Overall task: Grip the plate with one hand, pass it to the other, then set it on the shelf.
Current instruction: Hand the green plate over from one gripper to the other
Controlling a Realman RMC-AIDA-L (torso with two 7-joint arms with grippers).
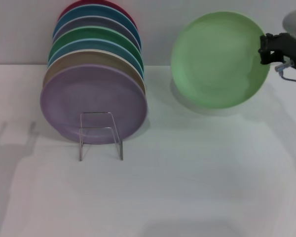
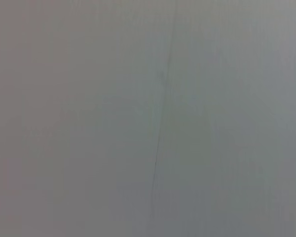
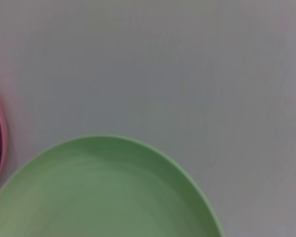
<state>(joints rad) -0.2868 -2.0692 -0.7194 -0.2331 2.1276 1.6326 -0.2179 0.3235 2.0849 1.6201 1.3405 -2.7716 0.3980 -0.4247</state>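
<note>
Right gripper is clamped on the right rim of the plate, holding it raised and tilted above the table. Left gripper is out of sight. First grip appears done; handover and placement remain. The shelf is crowded with a lilac plate and others stacked behind, leaving little room.

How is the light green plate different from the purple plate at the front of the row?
The pale mint-green plate is green; the lilac plate is purple. The mint-green plate is up off the table, held at its edge by the right gripper; the lilac plate stands in the wire rack. The mint-green plate is alone; the lilac plate fronts a row of plates. Both are round, plain and tilted up.
</note>
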